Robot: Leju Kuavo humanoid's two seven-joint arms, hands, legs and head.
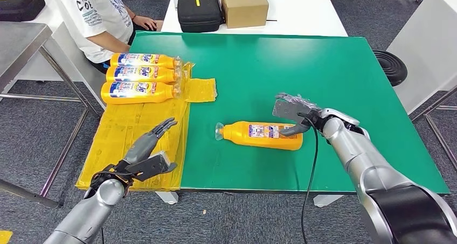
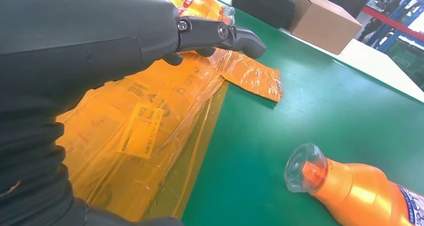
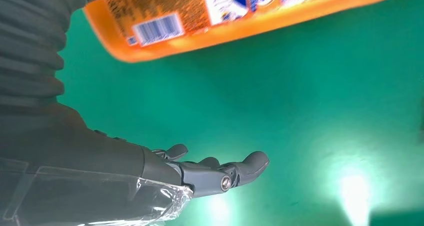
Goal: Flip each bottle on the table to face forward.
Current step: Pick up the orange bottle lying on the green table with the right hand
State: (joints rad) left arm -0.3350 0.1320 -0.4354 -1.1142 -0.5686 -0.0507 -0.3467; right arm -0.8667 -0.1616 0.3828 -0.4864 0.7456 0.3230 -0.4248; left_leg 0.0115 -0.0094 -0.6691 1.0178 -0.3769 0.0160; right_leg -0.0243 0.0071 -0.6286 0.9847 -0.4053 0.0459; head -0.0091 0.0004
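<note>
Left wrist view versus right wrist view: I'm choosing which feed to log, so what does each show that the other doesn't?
Only the left wrist view: the bottle's clear-capped neck, the yellow plastic sheet, a cardboard box, and the left hand, fingers extended over the sheet, holding nothing. Only the right wrist view: the bottle's base end with its barcode, and the right hand, open beside it, apart from it. Both share the lone orange bottle lying on the green table.
</note>
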